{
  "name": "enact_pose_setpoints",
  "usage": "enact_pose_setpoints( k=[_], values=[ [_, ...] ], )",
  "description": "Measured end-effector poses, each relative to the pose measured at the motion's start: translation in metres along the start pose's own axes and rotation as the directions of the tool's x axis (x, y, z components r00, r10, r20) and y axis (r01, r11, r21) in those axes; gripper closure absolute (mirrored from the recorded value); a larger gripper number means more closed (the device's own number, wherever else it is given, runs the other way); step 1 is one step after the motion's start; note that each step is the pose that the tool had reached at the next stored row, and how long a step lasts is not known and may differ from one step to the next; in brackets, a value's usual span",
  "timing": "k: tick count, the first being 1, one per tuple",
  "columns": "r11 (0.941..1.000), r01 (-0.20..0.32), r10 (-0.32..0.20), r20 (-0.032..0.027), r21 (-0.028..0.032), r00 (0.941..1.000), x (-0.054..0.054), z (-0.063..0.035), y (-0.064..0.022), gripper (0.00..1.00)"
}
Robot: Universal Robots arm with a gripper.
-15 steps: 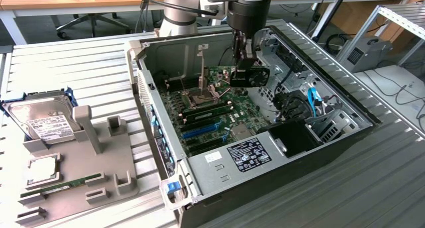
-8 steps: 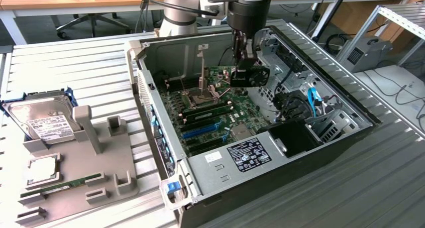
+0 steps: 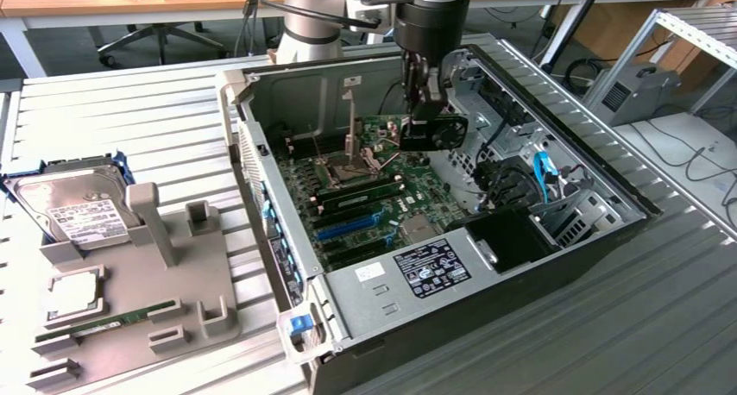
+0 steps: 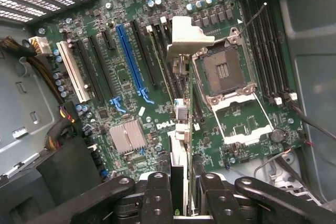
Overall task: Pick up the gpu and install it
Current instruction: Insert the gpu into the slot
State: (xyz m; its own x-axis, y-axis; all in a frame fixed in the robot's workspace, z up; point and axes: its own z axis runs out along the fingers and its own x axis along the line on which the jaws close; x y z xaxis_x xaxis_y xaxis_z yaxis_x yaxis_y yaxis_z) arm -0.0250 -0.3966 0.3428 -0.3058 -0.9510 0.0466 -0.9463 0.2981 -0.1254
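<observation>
The gripper (image 3: 429, 119) hangs inside the open computer case (image 3: 599, 240), above the far part of the green motherboard (image 3: 381, 197). Its fingers (image 4: 158, 195) are pinching the gpu (image 3: 436, 129), which hangs on edge beneath them with its black round fan facing the exterior camera. From the wrist, the card (image 4: 181, 124) is seen edge-on, running straight out from between the fingers, its pale metal bracket (image 4: 190, 36) at the far end, over the row of black expansion slots. Whether the card's lower edge touches the board cannot be told.

Just beside the held card lies the empty processor socket (image 4: 223, 72) with its metal frame. On the card's other side are the blue slot (image 4: 128, 59) and, further off, the white slot (image 4: 72, 72). Nearer the gripper than the blue slot sits a small silver heatsink (image 4: 127, 136). Beyond the socket, the black memory slots (image 4: 268, 51) run along the board's edge.

Well away from the gripper, outside the case, a grey holder tray (image 3: 150, 309) rests on the slatted worktop (image 3: 138, 110). A silver hard drive (image 3: 75, 207), a square chip (image 3: 75, 291) and a narrow green memory stick (image 3: 110, 319) sit on it.
</observation>
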Motion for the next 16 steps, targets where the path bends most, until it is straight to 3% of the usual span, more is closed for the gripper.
enact_pose_setpoints(
  k=[16],
  values=[
    [0.999,0.044,-0.044,-0.0022,0.0044,0.999,0.0,0.0,0.0,0.74]
  ],
)
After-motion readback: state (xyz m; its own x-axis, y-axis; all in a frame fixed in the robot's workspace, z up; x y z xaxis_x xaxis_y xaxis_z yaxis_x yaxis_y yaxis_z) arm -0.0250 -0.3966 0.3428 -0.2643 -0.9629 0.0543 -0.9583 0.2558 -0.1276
